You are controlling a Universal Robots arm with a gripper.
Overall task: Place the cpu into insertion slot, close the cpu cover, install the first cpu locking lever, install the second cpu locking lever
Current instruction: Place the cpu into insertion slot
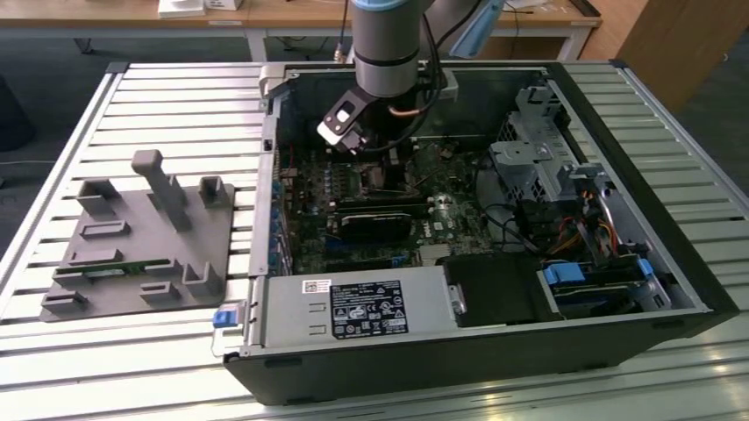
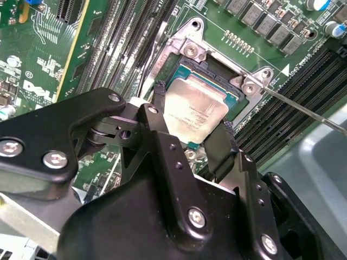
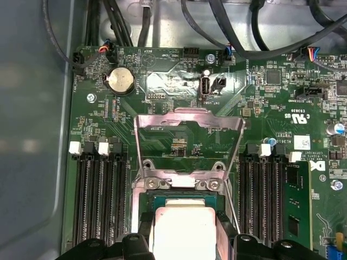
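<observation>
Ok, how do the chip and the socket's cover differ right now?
The chip is a solid pale square; the cover is an open metal frame whose window shows the board behind it. The chip sits over the socket, held in the gripper; the cover is swung open, clear of the socket. The cover looks the larger of the two. Both are silvery, square and metal.

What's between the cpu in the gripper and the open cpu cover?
In the first wrist view, only a silver hinge bracket with two screws lies between the cpu and the open cpu cover.
</observation>
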